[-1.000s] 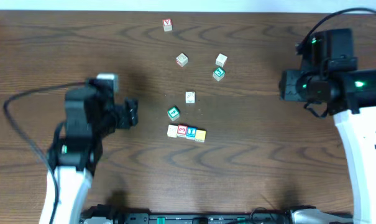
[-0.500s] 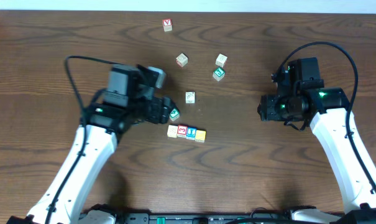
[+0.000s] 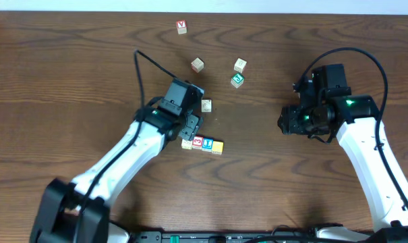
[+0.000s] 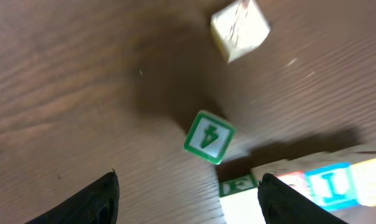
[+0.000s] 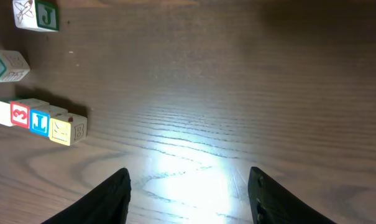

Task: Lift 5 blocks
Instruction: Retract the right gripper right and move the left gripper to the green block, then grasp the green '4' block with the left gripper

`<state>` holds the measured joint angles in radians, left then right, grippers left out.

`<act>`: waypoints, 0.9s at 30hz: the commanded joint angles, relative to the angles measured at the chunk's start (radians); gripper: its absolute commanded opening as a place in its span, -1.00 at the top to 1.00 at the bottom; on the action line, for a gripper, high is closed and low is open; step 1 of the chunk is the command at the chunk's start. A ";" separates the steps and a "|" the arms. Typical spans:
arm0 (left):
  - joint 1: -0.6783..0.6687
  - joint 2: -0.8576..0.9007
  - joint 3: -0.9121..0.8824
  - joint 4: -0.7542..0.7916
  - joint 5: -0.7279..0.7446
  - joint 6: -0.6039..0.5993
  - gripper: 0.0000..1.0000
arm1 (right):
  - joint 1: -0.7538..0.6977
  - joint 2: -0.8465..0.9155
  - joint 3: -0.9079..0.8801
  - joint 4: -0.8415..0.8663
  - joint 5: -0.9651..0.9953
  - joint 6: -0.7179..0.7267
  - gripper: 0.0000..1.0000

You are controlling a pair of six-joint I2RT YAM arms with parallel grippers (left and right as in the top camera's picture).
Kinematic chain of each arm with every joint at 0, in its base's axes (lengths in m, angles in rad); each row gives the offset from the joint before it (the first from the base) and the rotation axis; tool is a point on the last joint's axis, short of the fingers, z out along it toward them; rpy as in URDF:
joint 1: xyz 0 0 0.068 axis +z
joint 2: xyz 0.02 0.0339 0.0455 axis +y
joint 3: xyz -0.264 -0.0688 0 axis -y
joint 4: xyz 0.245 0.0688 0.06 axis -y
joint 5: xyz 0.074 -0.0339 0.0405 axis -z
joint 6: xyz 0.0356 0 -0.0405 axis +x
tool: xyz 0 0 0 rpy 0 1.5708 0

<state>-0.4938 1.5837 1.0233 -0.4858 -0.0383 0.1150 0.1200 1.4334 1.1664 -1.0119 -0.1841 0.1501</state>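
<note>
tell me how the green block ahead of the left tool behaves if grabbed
The green block looks like a stiff wooden cube with flat faces, so it likely won't roll or squash. It sits skewed to the open left tool, so it may twist when gripped. A nudge could slide it into the row nearby.

Lab: robot arms [image 3: 129,152] at wooden table [image 3: 48,61]
</note>
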 commanded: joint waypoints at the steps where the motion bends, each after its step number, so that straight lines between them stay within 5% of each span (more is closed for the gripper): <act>1: 0.000 0.054 0.024 0.003 -0.057 0.079 -0.44 | -0.009 0.005 -0.002 -0.007 -0.009 -0.009 -0.15; 15: 0.000 0.116 0.024 0.085 -0.048 0.094 -0.43 | -0.009 0.005 -0.002 -0.010 -0.008 -0.009 -0.13; 20: 0.000 0.142 0.024 0.088 -0.026 0.094 -0.21 | -0.009 0.005 -0.002 -0.010 -0.008 -0.009 -0.12; 27: 0.000 0.161 0.024 0.103 -0.014 0.094 -0.19 | -0.009 0.005 -0.002 -0.009 -0.008 -0.009 -0.12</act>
<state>-0.4938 1.7351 1.0233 -0.3885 -0.0620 0.2005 0.1200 1.4334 1.1664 -1.0210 -0.1844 0.1486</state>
